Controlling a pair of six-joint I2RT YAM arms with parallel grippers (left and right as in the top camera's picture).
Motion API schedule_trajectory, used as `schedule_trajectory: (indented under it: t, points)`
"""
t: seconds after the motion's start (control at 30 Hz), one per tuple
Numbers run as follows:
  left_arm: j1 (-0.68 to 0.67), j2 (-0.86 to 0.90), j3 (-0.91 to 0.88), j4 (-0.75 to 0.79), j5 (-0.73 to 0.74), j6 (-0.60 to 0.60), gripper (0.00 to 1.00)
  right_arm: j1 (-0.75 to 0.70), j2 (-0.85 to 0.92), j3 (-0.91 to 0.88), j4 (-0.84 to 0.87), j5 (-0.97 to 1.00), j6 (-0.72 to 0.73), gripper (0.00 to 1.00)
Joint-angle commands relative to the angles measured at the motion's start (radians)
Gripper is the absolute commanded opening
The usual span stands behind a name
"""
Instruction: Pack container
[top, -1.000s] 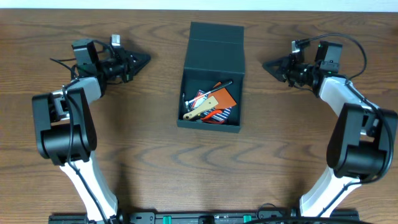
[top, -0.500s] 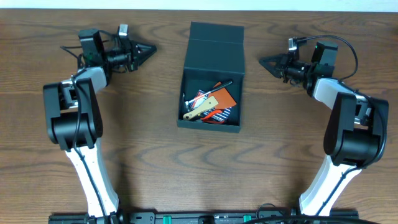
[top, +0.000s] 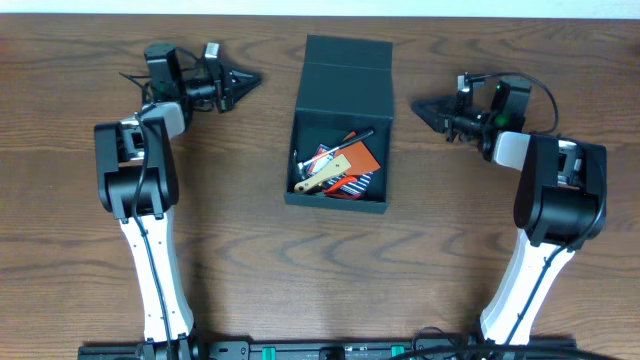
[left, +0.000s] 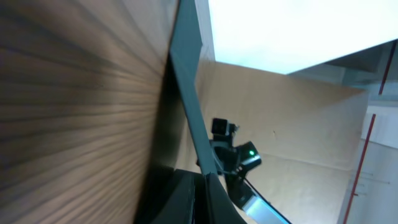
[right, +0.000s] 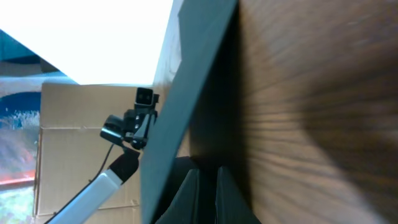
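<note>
Overhead, the matte teal container gapes lid-back; left tool, right tool pinched closed.

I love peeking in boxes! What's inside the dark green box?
The container holds a jumble: an orange flat piece, a tan-handled tool, a thin black stick, something striped. Whatever lies under them is covered.

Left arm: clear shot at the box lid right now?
Probably yes: the left gripper points toward the lid with only bare table between. Jaws are shut, so likely a push, not a grip.
</note>
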Motion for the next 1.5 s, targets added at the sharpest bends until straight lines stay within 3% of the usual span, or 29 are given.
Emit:
schedule_trajectory:
  t: [0.0, 0.37, 0.9, 1.47]
  points:
    - [-0.044, 0.015, 0.031, 0.002, 0.025, -0.012, 0.06, 0.002, 0.039, 0.003, 0.037, -0.027, 0.026, 0.01]
    - [-0.084, 0.050, 0.031, 0.002, 0.020, -0.016, 0.05, 0.026, 0.075, 0.004, 0.058, -0.021, 0.022, 0.01]
    - [-0.101, 0.051, 0.031, 0.030, 0.047, -0.012, 0.06, 0.071, 0.075, 0.004, 0.219, -0.022, 0.035, 0.01]
    - [-0.116, 0.051, 0.031, 0.108, 0.123, -0.012, 0.06, 0.069, 0.075, 0.004, 0.222, -0.015, 0.040, 0.01]
